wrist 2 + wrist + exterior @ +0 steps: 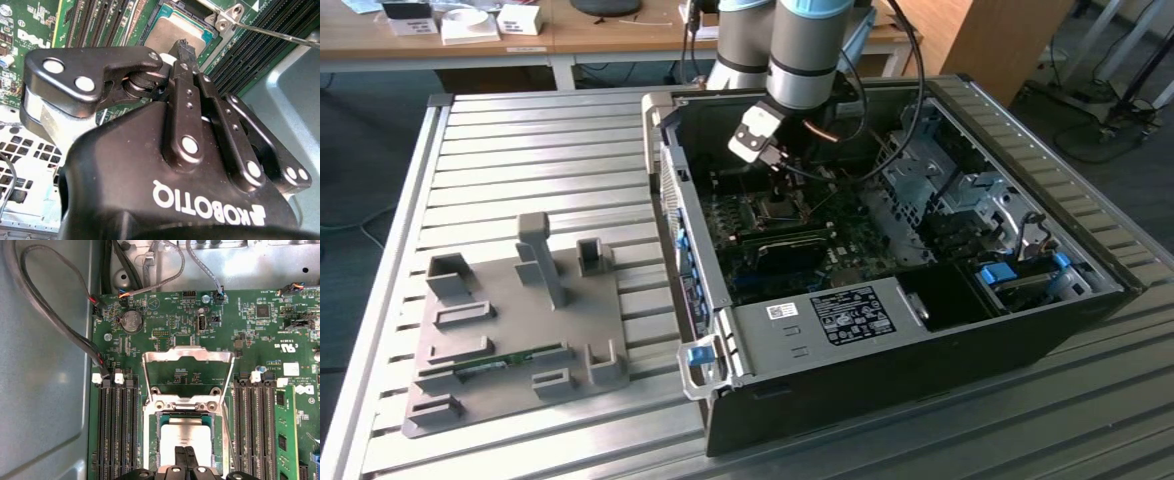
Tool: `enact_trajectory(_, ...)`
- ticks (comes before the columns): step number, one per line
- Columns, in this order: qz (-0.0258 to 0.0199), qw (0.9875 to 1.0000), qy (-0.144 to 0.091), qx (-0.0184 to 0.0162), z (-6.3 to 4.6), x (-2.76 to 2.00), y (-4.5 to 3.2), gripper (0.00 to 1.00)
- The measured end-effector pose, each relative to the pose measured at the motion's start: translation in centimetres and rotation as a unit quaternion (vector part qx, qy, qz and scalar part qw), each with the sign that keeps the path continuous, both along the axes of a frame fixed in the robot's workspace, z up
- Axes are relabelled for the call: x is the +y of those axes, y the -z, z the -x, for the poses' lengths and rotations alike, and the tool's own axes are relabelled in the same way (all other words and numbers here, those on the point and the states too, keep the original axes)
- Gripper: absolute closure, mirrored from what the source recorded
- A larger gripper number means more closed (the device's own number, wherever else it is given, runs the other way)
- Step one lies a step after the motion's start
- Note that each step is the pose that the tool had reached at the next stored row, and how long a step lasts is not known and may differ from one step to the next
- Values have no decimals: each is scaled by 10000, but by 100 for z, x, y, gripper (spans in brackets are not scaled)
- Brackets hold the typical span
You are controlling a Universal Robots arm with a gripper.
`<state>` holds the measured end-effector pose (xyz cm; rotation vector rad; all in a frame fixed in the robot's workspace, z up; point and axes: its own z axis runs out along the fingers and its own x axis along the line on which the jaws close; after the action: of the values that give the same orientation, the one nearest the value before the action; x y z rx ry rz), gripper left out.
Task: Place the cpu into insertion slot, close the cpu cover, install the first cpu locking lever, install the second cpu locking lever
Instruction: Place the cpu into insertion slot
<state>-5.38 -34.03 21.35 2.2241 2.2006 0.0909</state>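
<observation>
Pointing down at the small square silver-topped cpu (pixel 186 432), the black two-fingered gripper (pixel 185 454) has its fingertips pressed together on nothing, probably to form one narrow pushing tip. The chip lies flat in its socket (pixel 151 435) on the green motherboard (pixel 165 315); the silvery hinged cpu cover (pixel 188 355) stands swung open beyond it, leaving access

The arm (pixel 798 60) is finished in silver-grey tubing with pale blue joint caps, and a black cable (pixel 914 70) is looped alongside it. The gripper (pixel 182 47) is moulded in matte black, its pretty chunky link bars pinned with shiny silver rivets, white lettering printed on the body.
</observation>
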Motion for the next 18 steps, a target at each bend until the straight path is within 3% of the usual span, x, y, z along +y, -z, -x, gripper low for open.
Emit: enact_trajectory(18,0,10000,-1,0,-43,9,100,89)
